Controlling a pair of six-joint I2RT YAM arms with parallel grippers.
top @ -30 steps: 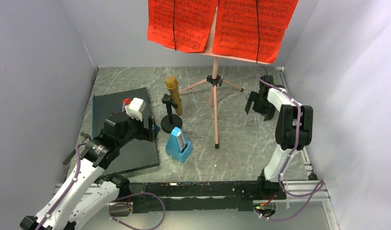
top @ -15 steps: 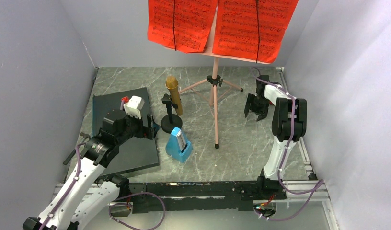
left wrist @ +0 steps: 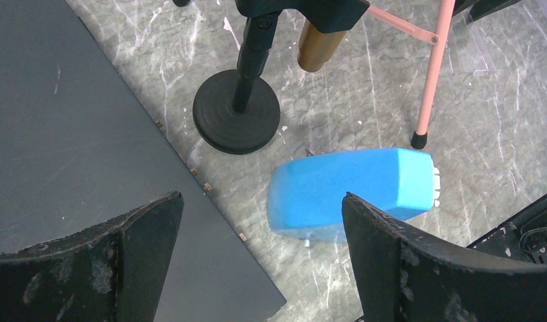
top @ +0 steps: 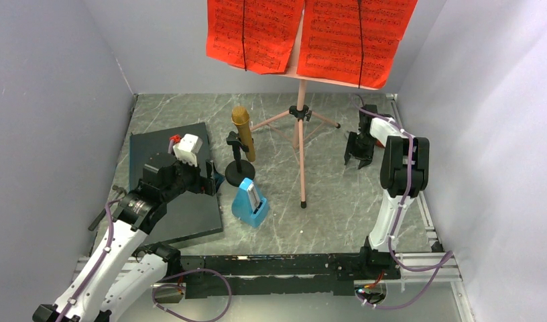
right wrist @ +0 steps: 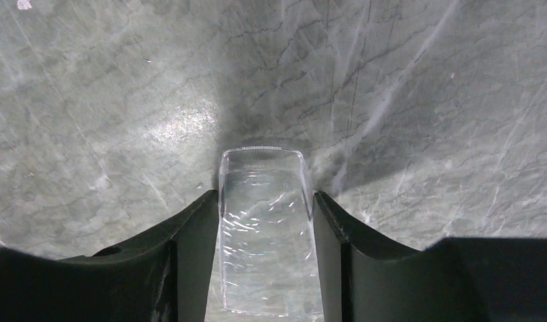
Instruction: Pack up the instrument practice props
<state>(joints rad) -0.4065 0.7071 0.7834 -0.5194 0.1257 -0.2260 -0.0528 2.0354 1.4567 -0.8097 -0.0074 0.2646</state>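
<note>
From above, saw the music stand [top: 301,144] upright on its pink tripod at the back of the table [top: 338,208], with red pages [top: 257,33] spread across its desk. Found the gold microphone [top: 242,131] clipped to its black stand just left of the tripod, and the blue metronome [top: 249,203] in front of that stand. Noted the left claw [top: 214,181] over the right edge of the dark slab [top: 150,144], beside the metronome, and the right claw [top: 356,155] pointing down near the right rail. Through the left wrist camera, saw the left claw [left wrist: 261,208] spread wide and holding nothing, above the metronome [left wrist: 351,188] lying on the table next to the slab [left wrist: 70,134], with the black round base [left wrist: 236,121] just beyond. Through the right wrist camera, saw the right claw [right wrist: 265,201] pinching a clear plastic piece [right wrist: 264,235] from both sides, above bare table [right wrist: 123,100].
</note>
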